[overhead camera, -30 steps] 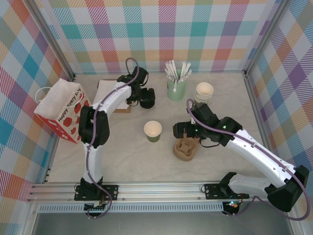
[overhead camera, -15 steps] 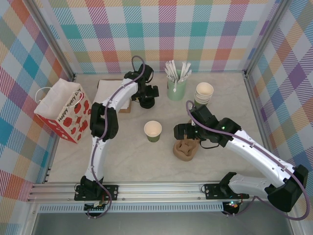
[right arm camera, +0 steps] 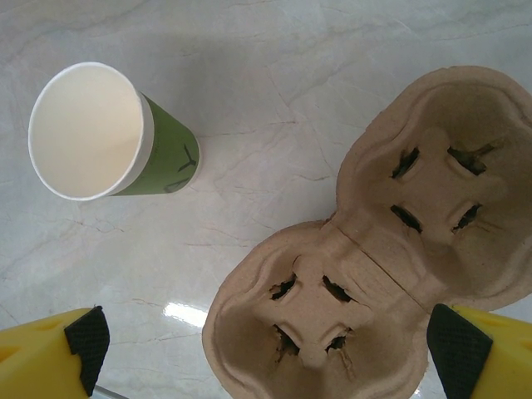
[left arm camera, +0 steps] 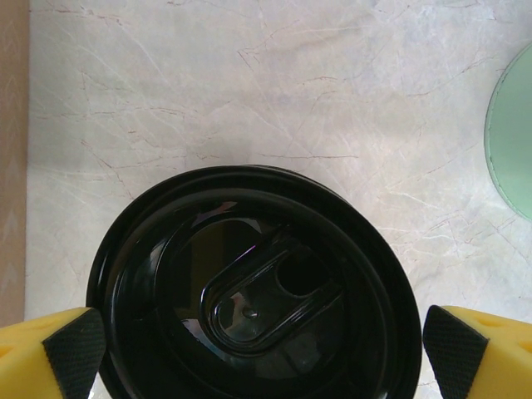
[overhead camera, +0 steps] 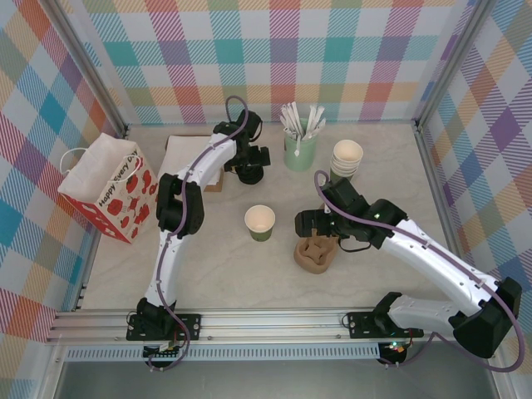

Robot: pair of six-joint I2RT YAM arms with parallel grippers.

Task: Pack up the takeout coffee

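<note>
A round black lid [left arm camera: 249, 291] lies between the yellow, black-padded fingertips [left arm camera: 75, 345] of my left gripper [left arm camera: 266, 357], which stands open around it. What is under the lid is hidden, so I cannot tell whether this is the takeout coffee. From above, the left gripper [overhead camera: 248, 169] is at the back of the table. A single lidless green cup [overhead camera: 260, 223] [right arm camera: 162, 154] stands mid-table. My right gripper [overhead camera: 314, 223] [right arm camera: 270, 349] hovers open over a brown pulp cup carrier [overhead camera: 316, 253] [right arm camera: 357, 249], its jaws to either side of the near well.
A pale green pot of white stirrers [overhead camera: 299, 148] [left arm camera: 511, 133] and a stack of lidless cups [overhead camera: 347, 158] stand at the back right. A flat brown box [overhead camera: 191, 156] lies at the back left. A paper bag with red apples [overhead camera: 108, 187] stands at the left wall.
My left arm has reached slightly further back and right, setting its gripper over the black lid. The right arm has hardly moved.
</note>
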